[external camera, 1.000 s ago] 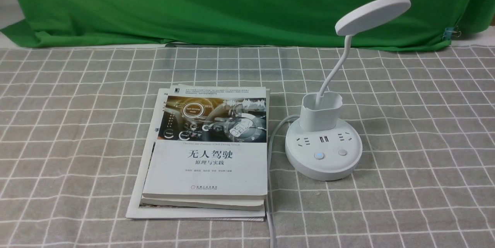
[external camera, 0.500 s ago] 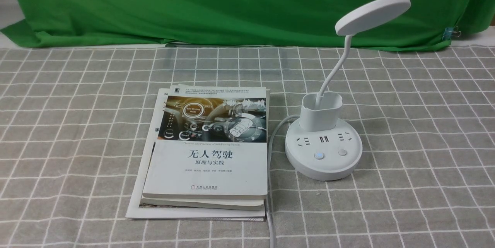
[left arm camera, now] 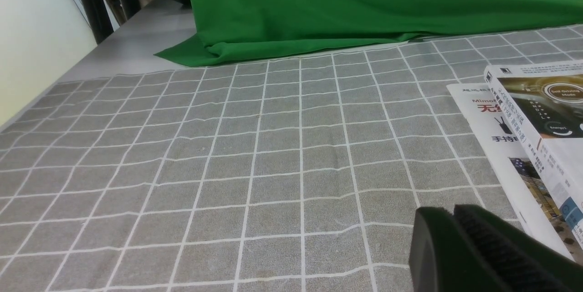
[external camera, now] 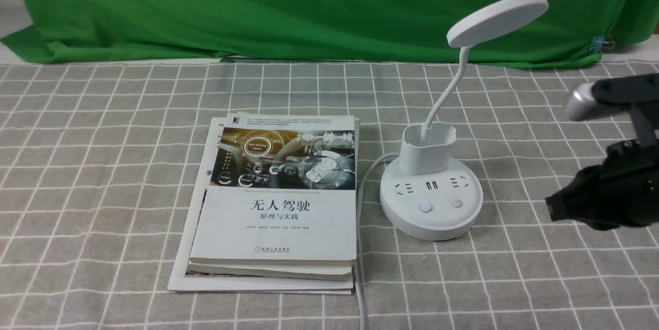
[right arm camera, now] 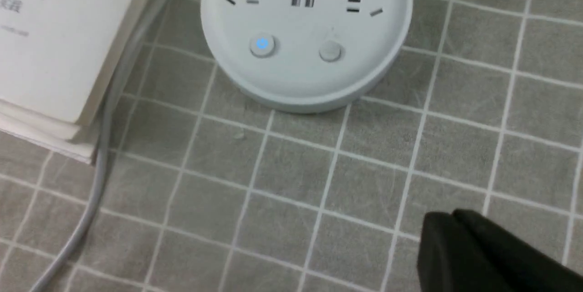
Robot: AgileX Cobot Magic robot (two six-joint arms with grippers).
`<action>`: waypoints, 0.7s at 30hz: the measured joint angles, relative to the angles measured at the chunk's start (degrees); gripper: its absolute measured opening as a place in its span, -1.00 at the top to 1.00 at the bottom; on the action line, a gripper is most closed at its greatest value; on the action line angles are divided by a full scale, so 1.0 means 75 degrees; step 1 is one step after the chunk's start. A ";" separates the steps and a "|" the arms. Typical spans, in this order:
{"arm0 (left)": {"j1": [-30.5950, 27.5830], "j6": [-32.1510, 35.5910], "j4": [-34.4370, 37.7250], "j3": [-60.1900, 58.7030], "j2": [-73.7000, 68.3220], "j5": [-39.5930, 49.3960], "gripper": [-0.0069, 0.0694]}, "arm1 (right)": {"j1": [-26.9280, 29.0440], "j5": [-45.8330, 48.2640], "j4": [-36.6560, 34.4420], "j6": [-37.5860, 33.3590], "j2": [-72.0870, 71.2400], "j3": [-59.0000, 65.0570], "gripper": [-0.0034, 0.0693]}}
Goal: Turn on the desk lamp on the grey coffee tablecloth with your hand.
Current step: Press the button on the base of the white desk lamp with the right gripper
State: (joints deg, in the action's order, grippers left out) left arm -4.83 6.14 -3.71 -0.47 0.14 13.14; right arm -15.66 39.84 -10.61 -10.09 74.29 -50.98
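The white desk lamp stands on the grey coffee tablecloth, right of centre; its disc head leans right on a thin neck. Its round base carries a blue-lit button and a plain button. My right gripper, the hand, is in the air to the right of the base, apart from it, shut and empty; its tip shows over bare cloth. My left gripper is shut and empty, low over the cloth beside the books.
A stack of books lies left of the lamp. A grey cable runs from the lamp base between books and lamp toward the near edge. A green backdrop cloth hangs at the back.
My right arm has come into the front view from the right, still moving toward the lamp base. Lamp, books and cable have not moved.
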 joint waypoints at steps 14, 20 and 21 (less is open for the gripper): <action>0.0000 0.0000 0.0000 0.0000 0.0000 0.0000 0.77 | -0.0127 -0.0071 -0.0008 -0.0191 0.1735 -0.0821 0.81; 0.0000 0.0000 0.0000 0.0000 0.0000 0.0000 0.77 | -0.0400 -0.0071 -0.0022 -0.0210 0.2422 -0.1247 0.81; 0.0000 0.0000 0.0000 0.0000 0.0000 0.0000 0.77 | -0.0409 -0.0090 -0.0028 -0.0210 0.2639 -0.1417 0.81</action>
State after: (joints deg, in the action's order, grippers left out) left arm -4.83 6.14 -3.71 -0.47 0.14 13.14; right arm -18.73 39.16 -10.82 -11.67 94.08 -61.61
